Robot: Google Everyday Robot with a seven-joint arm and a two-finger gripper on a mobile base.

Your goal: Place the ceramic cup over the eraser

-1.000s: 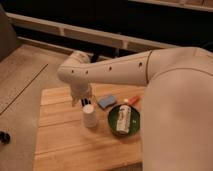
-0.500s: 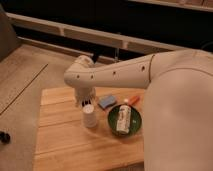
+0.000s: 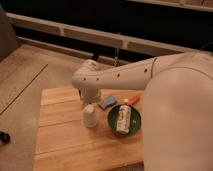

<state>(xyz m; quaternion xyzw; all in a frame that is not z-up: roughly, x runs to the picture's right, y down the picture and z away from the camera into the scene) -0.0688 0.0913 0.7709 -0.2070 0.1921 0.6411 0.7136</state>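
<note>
- claw (image 3: pixel 90 102) points straight down at the left-centre of the worktop (image 3: pixel 60 145), directly above the ceramic cup (image 3: pixel 90 118); cannot tell whether its tip is touching the cup's top or is clear of it
- claw state: cannot tell; the view does not show whether it grips the cup or is clear of it
- ceramic cup: small, white, tapered with the narrower end up; stands upright on the wood, just left of the green bowl (image 3: pixel 138 123), with a narrow gap between them
- eraser: cannot be made out in this view; cannot tell whether it is under the cup
- white arm (image 3: pixel 120 76) comes in from the right, runs roughly level over the back of the worktop and bends down at the wrist above the cup; the large white body fills the right side and covers the worktop's right edge
- blue pad (image 3: pixel 106 103) lies flat just behind and right of the cup, near the wrist, apart from the cup
- green bowl holds a white bottle (image 3: pixel 123 120) lying on its side, long axis front to back
- small orange-and-white item (image 3: pixel 132 100) lies behind the bowl, just right of the blue pad
- worktop is pale wooden planks; grey floor to the left; a dark wall with a pale rail behind
</note>
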